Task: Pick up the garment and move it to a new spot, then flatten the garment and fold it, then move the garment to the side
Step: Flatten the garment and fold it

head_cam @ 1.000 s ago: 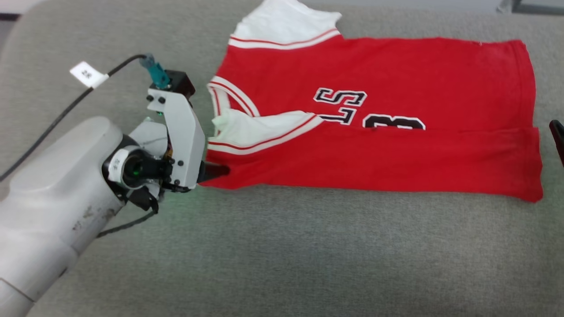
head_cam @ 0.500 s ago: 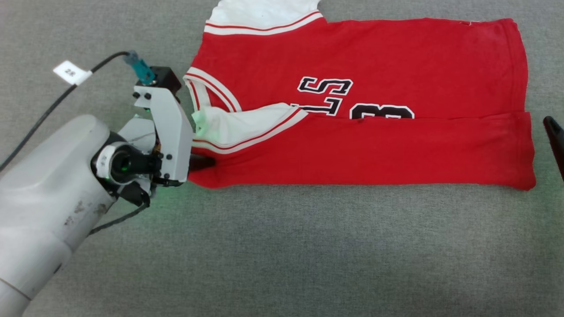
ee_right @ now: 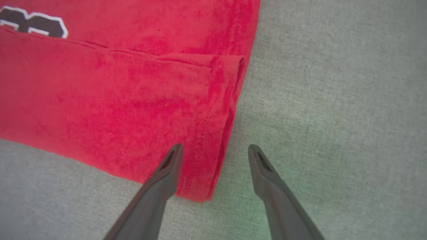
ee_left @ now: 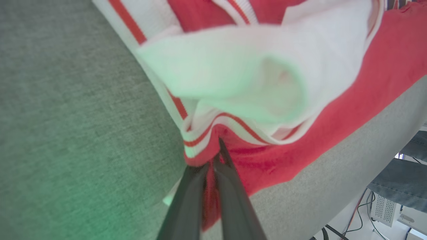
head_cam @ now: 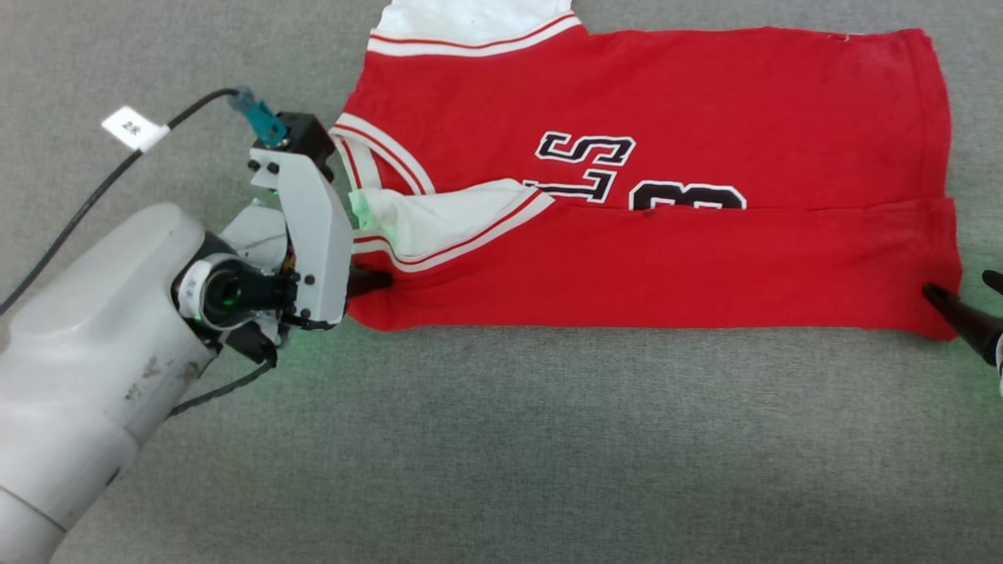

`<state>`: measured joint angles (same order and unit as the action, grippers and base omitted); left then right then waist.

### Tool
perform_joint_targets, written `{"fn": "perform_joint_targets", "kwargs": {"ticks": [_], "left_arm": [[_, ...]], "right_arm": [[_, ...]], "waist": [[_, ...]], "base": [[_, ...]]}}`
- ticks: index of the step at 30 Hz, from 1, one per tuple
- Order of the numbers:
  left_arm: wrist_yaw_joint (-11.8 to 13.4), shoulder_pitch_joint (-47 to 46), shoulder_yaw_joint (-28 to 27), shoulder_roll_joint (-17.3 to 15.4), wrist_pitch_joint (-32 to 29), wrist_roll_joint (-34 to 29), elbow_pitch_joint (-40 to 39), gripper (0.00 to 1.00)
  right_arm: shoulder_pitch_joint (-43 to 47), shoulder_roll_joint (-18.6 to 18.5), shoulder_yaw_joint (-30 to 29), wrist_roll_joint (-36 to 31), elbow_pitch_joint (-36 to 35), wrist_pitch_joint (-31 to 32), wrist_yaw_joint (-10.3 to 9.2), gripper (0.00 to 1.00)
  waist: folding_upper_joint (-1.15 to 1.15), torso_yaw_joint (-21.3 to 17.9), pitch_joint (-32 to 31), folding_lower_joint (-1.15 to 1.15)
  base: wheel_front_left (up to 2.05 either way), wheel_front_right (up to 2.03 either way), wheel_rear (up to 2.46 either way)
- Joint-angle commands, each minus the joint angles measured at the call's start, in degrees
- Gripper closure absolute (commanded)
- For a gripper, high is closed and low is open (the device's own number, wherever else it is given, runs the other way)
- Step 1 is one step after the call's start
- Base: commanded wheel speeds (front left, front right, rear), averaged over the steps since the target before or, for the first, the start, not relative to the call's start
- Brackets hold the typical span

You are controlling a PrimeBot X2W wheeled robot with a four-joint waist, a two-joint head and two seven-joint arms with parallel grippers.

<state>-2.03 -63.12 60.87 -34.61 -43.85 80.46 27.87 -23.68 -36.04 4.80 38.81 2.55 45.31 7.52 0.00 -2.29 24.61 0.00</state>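
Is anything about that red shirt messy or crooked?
Only the white sleeve: it lies bunched and puckered on the garment near the left pincer, instead of flat. The folded strip otherwise lies straight, hiding the lower half of the lettering. No damage shows.

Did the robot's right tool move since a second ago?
Yes. The right tool came in toward the shirt: before it was off the shirt's right edge, now one finger is over its bottom corner.
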Motion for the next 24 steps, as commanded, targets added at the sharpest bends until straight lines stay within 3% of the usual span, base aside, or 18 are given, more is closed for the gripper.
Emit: {"fn": "perform_joint_targets", "kwargs": {"ticks": [1, 8, 9, 10, 11, 12, 24], "left_arm": [[-0.2, 1.7, 1.2, 2.1, 0.1, -0.5, -0.1, 1.0], [-1.0, 1.1, 1.5, 3.4, 0.9, -1.1, 0.0, 1.0], [-1.0, 1.2, 1.5, 3.5, 1.0, -1.2, 0.0, 1.0], [-1.1, 1.2, 1.5, 3.6, 1.2, -1.3, 0.1, 1.0], [-1.3, 1.2, 1.5, 3.7, 1.3, -1.4, 0.2, 1.0], [-1.3, 1.2, 1.5, 3.7, 1.4, -1.4, 0.3, 1.0], [-3.1, 4.1, 0.1, 2.7, 4.8, -0.1, 0.4, 1.0]], "right_arm": [[-1.0, -0.4, 0.4, -0.1, 0.5, 0.6, -0.06, 0.0], [-3.1, -0.7, 4.0, -0.8, 5.4, 4.5, -0.06, 0.0], [-2.8, -0.5, 4.8, -0.4, 5.8, 4.8, -0.05, 0.13], [-2.7, -0.4, 5.6, -0.1, 5.8, 5.0, 0.0, 0.53], [-2.5, -0.4, 5.9, 0.3, 6.0, 4.9, 0.0, 0.66], [-2.3, -0.4, 6.1, 0.4, 6.1, 4.8, 0.0, 0.99], [0.3, -2.2, 6.0, 2.3, 7.1, 2.4, -0.04, 1.0]], "waist": [[0.0, 0.5, 0.5, 0.0], [0.0, 1.8, 1.4, 0.0], [0.0, 1.9, 1.4, 0.0], [0.0, 2.0, 1.4, 0.0], [0.0, 2.0, 1.4, 0.0], [0.0, 2.1, 1.3, 0.0], [0.0, 1.9, -3.3, 0.0]], "base": [[0.0, 0.0, 0.0], [0.0, 0.0, 0.0], [0.0, 0.0, 0.0], [0.0, 0.0, 0.0], [0.0, 0.0, 0.0], [0.0, 0.0, 0.0], [0.0, 0.0, 0.0]]}}
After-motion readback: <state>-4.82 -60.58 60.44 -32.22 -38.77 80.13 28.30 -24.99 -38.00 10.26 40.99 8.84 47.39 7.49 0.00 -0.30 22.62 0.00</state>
